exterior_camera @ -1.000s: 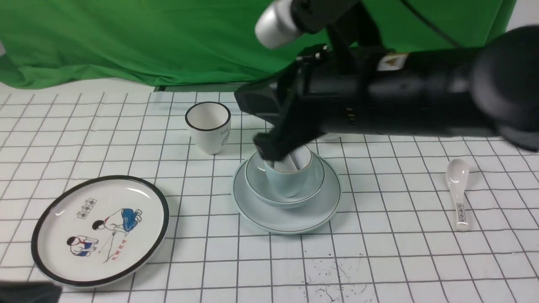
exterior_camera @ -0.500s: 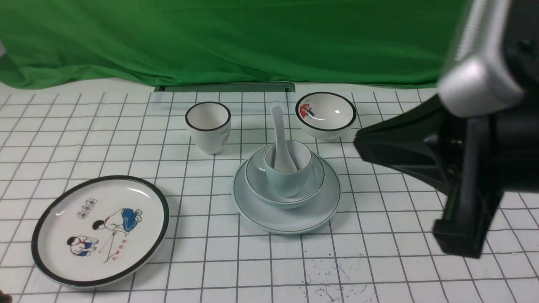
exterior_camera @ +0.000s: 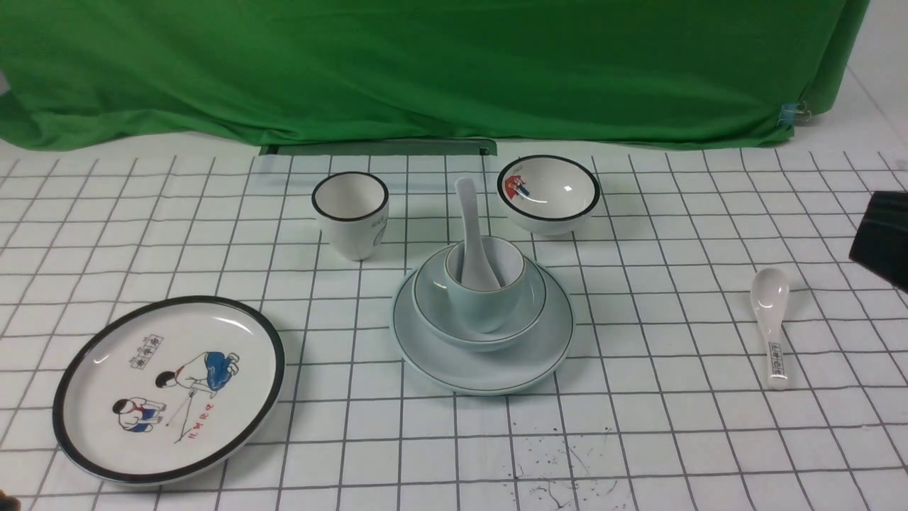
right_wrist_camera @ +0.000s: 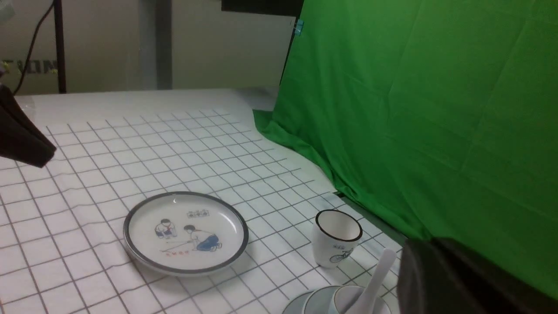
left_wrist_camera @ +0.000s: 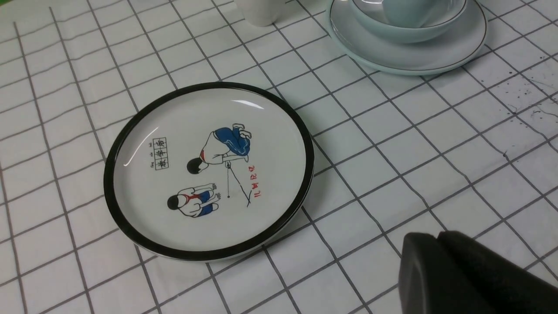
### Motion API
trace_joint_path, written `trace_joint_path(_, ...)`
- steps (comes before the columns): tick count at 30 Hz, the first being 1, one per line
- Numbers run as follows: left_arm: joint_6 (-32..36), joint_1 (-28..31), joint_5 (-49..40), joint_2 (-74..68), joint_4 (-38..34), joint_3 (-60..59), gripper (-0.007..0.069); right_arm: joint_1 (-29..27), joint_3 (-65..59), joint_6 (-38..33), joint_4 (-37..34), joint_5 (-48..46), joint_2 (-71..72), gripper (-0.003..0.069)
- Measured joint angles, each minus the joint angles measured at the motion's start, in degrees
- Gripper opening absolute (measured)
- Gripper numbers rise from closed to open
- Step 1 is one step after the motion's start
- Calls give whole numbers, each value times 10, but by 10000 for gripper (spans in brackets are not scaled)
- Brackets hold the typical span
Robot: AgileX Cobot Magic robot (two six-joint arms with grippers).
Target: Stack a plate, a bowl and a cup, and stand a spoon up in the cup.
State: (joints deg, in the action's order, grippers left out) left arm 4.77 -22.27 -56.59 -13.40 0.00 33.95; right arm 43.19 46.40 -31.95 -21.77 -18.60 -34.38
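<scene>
The spoon (exterior_camera: 469,227) stands in the cup (exterior_camera: 484,305), scoop end down inside it, and its handle leans over the far rim and rises clear above it. No hand touches it. The cup sits upright in the middle of the bowl (exterior_camera: 433,305), and the bowl rests on the plate (exterior_camera: 482,369). All three are pale blue-green and nested in one stack near the centre of the gridded tabletop (exterior_camera: 638,426).

Just beyond the stack, to the far left, we see a taller white cup with a black rim (exterior_camera: 351,216). To the far right sits a black-rimmed bowl with a red and blue picture inside (exterior_camera: 550,195). Both stand near the stack but apart from it. A black-rimmed plate with cartoon children (exterior_camera: 170,387) lies well off to the near left. A second white spoon with printing on its handle (exterior_camera: 772,323) lies flat well off to the right. Dark specks (exterior_camera: 560,468) mark the cloth on the near side of the stack, and a green backdrop (exterior_camera: 425,64) hangs along the far edge.

The left hand (left_wrist_camera: 436,244) hovers by the near right edge of the cartoon plate, its fingers pressed together and holding nothing. The right hand (right_wrist_camera: 429,257) shows only as a dark mass, and its fingers are together.
</scene>
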Motion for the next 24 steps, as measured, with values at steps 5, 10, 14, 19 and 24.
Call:
trace_joint_path(5,0,0,0,0,0,0,-32,0,0,3,0,11,-1,59)
trace_joint_path(10,0,0,-1,0,0,0,-32,0,-2,5,1,50,-1,17)
trace_joint_path(14,0,0,-1,0,0,0,-32,0,-54,7,8,127,10,13)
trace_joint_path(19,0,0,-1,0,0,0,-32,-48,-188,55,40,225,62,13)
trace_joint_path(24,0,0,-1,0,0,0,-32,-170,-319,172,109,250,138,13)
